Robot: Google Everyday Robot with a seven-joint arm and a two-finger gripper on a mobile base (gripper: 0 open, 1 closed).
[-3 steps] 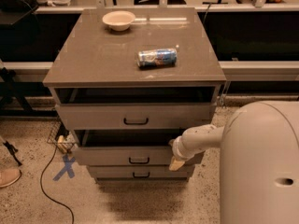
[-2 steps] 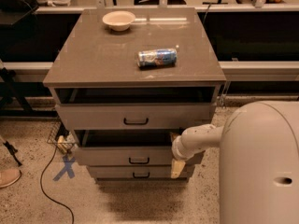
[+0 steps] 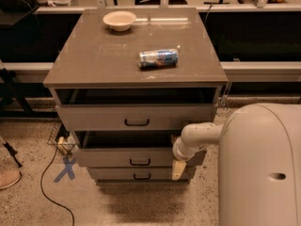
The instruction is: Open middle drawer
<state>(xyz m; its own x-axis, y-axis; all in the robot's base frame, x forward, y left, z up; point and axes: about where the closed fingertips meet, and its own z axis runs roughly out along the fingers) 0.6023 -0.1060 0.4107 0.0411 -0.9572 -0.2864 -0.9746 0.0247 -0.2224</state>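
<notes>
Already partly open: the middle drawer (image 3: 108,157).
Gripper (image 3: 178,169) sits at its right end, grip state unclear; next probably pull nearer.

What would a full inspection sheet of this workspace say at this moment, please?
Surface: grey cabinet top, level.
Job's things: middle drawer partly pulled out, dark gap above its front.
Clutter: pale bowl at the back of the top; can lying on its side nearer the front.
Hand: hand at the right end of the middle drawer's front.
Cables: black cable loose on the floor, left.
Surroundings: blue tape cross on the floor; top drawer also ajar.
</notes>
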